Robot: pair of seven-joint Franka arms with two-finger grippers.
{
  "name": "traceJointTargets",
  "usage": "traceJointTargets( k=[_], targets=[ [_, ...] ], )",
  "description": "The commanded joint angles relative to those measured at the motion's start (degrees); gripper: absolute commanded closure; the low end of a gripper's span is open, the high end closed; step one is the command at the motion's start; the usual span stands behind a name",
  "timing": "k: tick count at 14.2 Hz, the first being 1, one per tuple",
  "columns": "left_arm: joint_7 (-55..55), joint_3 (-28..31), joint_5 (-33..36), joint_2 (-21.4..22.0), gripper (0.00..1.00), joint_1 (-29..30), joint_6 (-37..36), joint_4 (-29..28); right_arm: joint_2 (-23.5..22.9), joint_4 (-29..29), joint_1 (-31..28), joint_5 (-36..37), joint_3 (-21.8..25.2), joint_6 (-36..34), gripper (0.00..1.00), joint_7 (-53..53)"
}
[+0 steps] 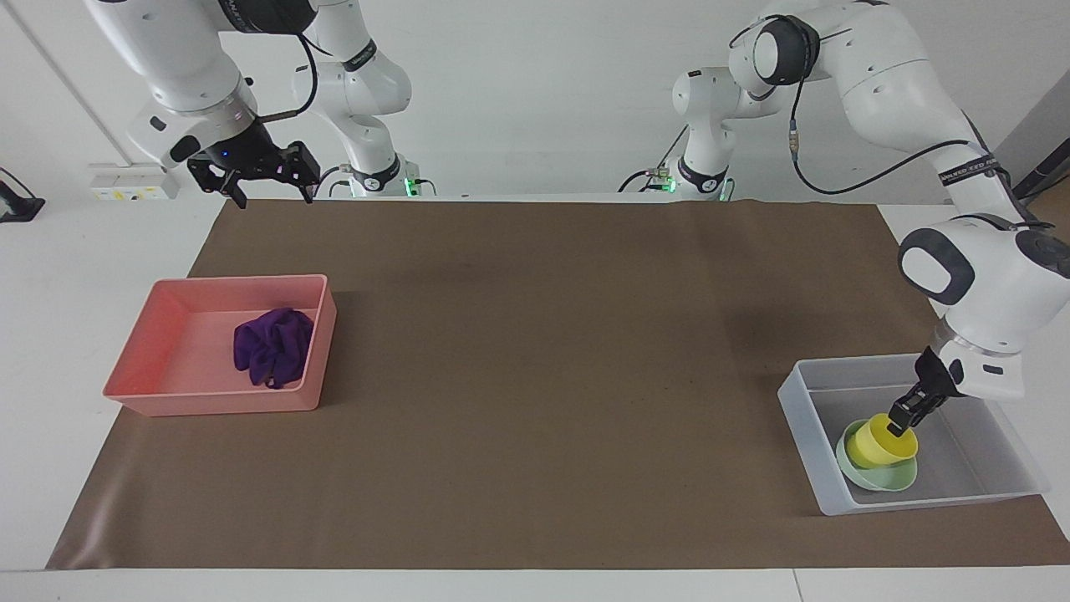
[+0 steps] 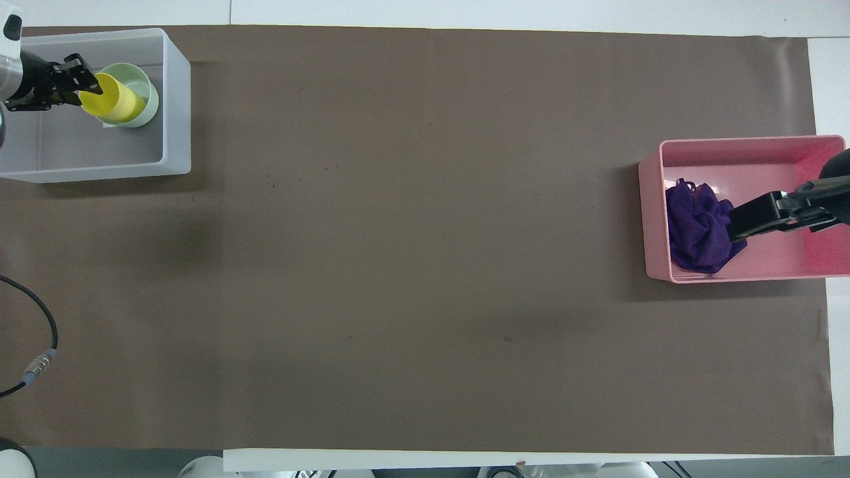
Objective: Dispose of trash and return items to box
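Yellow cup (image 1: 879, 439) tilted, mouth toward left tool (image 1: 901, 422).

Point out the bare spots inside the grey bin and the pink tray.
Grey bin: free floor nearer the robots; crowded where the left gripper is letting go of the yellow cup in the green bowl. Pink tray: bare beside the purple rag.

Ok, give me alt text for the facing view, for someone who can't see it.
The left gripper is letting go of the yellow cup at its rim, in the green bowl inside the clear bin. The purple rag lies in the pink tray at the right arm's end, where the right gripper waits, raised.
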State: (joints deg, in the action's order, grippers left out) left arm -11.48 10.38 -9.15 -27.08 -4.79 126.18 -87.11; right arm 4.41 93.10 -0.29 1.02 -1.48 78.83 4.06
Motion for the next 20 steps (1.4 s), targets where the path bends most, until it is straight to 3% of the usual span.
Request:
traceJointTargets(
  k=[1,3,4,6,9,13,20],
  targets=[
    [0.59,0.78,-0.35,11.99,0.00,-3.54,-7.76,-10.73,1.21,1.38,-0.24,-0.49,-0.02,0.45,0.00,0.42],
    [0.58,0.70,4.54,24.64,0.00,-6.62,-8.15,-24.27,1.21,1.38,-0.33,-0.49,-0.02,0.45,0.00,0.42],
    [0.76,0.61,6.05,29.49,0.00,-8.21,-8.93,-28.34,1.21,1.38,-0.33,-0.49,-0.02,0.54,0.00,0.42],
    [2.77,-0.18,6.86,34.27,0.00,-8.66,-15.31,-28.74,1.21,1.38,-0.33,-0.49,-0.02,0.45,0.00,0.51],
    [10.51,-1.24,9.15,34.38,0.01,-8.75,-28.15,-18.04,1.21,1.38,-0.24,-0.49,-0.02,0.28,0.00,0.51],
    [11.04,-0.19,9.15,29.81,0.00,-7.70,-32.75,-6.95,1.21,1.38,-0.24,-0.49,-0.02,0.28,0.00,0.51],
    [13.42,-3.07,8.27,28.84,0.00,-0.50,-35.48,-4.82,1.21,1.38,-0.94,-0.49,0.16,0.10,0.00,0.51]
  ],
)
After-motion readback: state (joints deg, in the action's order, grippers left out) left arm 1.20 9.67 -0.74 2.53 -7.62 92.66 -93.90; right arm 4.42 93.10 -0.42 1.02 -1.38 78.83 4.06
